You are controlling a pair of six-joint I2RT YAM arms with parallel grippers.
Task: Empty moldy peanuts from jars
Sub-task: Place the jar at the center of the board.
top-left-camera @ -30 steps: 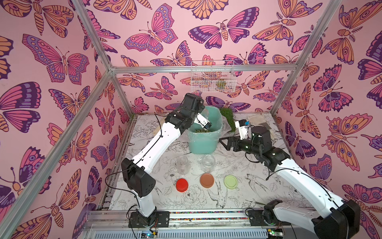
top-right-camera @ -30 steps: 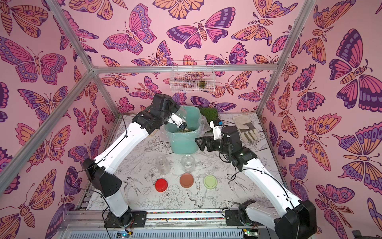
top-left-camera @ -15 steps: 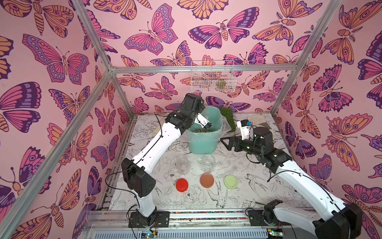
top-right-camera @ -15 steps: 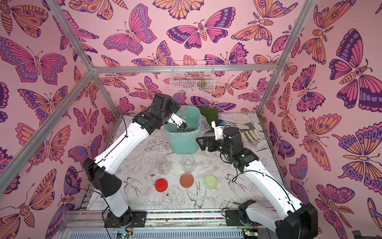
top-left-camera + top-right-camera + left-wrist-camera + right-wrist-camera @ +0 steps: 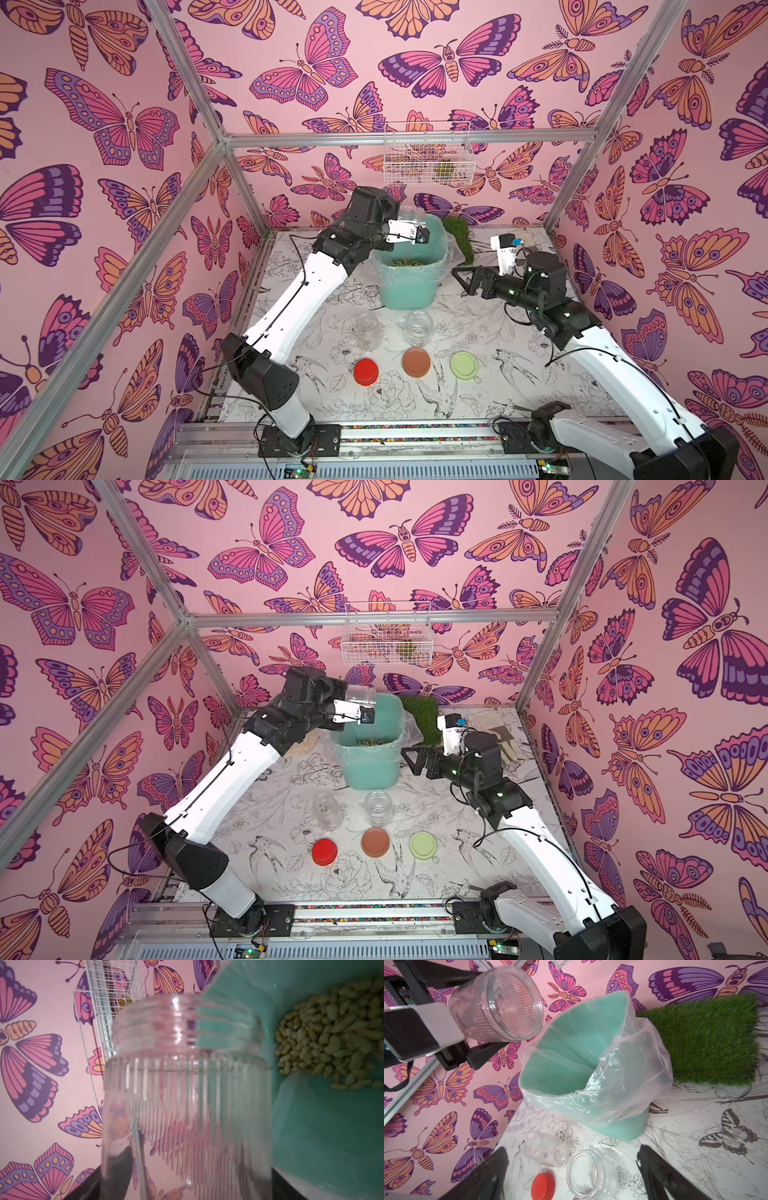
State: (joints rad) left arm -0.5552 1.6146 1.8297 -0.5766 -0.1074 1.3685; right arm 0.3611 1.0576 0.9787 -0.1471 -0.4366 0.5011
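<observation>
Right arm [image 5: 602, 357] eases back slightly. Left hand [image 5: 405, 216] grips ribbed jar [image 5: 500, 1001], tipped at teal bin [image 5: 409, 293] edge, looks empty. Moldy peanuts [image 5: 409, 263] piled inside bin. Other jars [image 5: 417, 328] on bench [image 5: 478, 399] look empty. Right hand [image 5: 460, 282] open, idle. Nearly done.

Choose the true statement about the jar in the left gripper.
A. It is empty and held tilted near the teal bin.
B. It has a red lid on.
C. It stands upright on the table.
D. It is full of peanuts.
A: the jar in the left gripper is clear with nothing inside, its open mouth turned sideways, and the peanuts lie in the teal bin.
</observation>
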